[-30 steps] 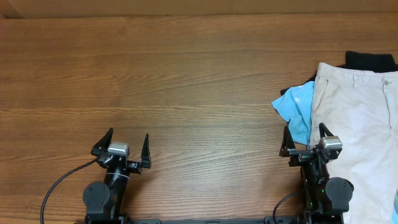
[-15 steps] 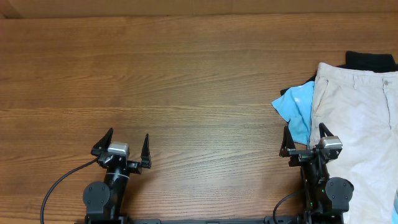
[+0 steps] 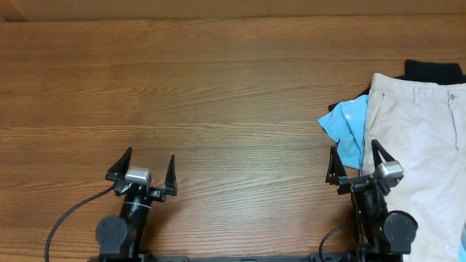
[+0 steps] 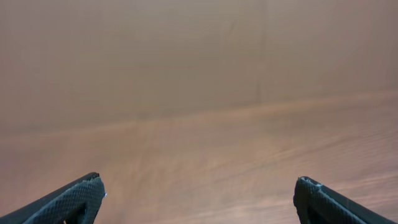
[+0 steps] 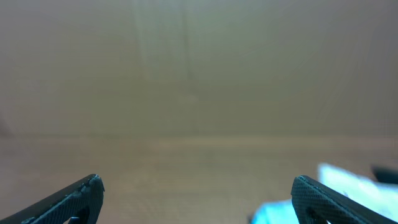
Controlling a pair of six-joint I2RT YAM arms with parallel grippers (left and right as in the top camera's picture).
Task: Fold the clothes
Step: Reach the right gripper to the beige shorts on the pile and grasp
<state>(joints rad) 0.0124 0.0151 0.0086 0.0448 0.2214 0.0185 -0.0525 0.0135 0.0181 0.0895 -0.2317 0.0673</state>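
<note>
The pale beige trousers [image 3: 426, 145] lie flat at the right edge of the wooden table [image 3: 218, 94], waistband toward the back, partly running out of the overhead view. My right gripper [image 3: 357, 160] is open and empty at the front, its right finger at the trousers' left edge. My left gripper [image 3: 145, 166] is open and empty at the front left, far from them. In the right wrist view the open jaws [image 5: 198, 186] frame a blur of pale cloth [image 5: 348, 177] at the right. The left wrist view shows open jaws [image 4: 199, 190] over bare wood.
A bright sky-blue top [image 3: 348, 127] lies bunched under the trousers' left side, also blurred in the right wrist view [image 5: 273, 214]. A black garment [image 3: 433, 70] sticks out behind the waistband. A black cable [image 3: 69, 218] trails from the left gripper.
The right gripper has shifted very slightly; its jaws look a touch wider and higher. The left arm has risen slightly; the clothes have not moved.
</note>
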